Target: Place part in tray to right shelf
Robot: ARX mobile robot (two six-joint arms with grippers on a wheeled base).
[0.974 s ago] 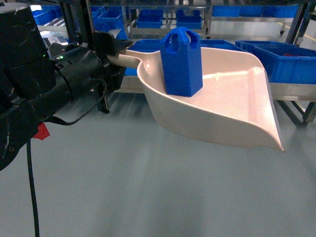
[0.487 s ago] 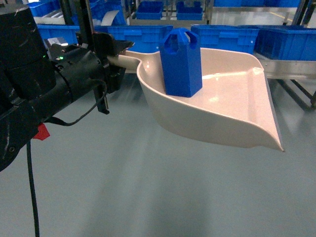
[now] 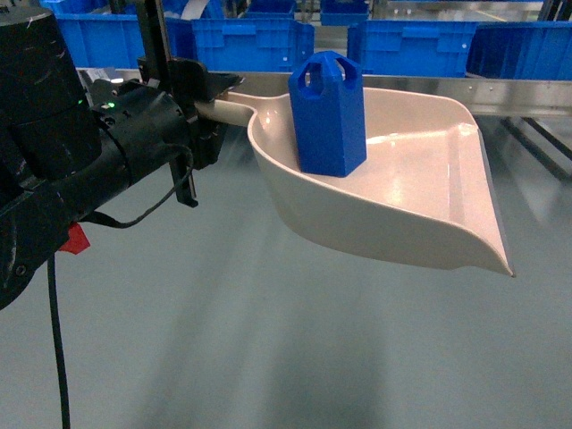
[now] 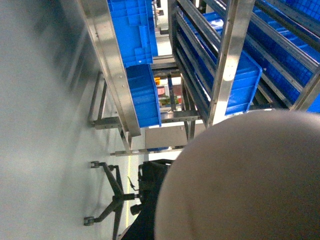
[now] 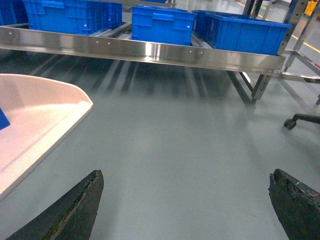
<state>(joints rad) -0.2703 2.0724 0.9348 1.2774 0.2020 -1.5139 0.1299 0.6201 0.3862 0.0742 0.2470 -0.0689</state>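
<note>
Change: While the tray (image 3: 420, 192) and the part (image 3: 329, 114) are seen in the same place in the head view as a second ago, the right shelf (image 3: 500, 93) and its blue crates (image 3: 255, 43) are seen higher up the view than before.
Part: it is stood upright in the tray, toward the handle end, with its two loop holes at the top.
Left gripper (image 3: 207, 100): it is clamped on the tray's handle (image 3: 228, 110) at the left of the head view; the tray is held clear of the floor (image 3: 268, 340).
Right gripper (image 5: 185, 205): its two dark fingertips (image 5: 75, 207) are spread wide apart, and nothing is held between them.
Edges: the tray's wide front lip is pointed to the right, short of the shelf's flat metal front rail (image 5: 150, 50), which is seen beyond it.
Open room: bare grey floor is seen beneath the tray and between the lip and the rail.
Around: blue crates are lined up on the shelf behind the rail; a wheeled chair base (image 4: 111, 192) is seen on the floor in the left wrist view, beside a steel rack (image 4: 225, 60) holding more blue crates.
</note>
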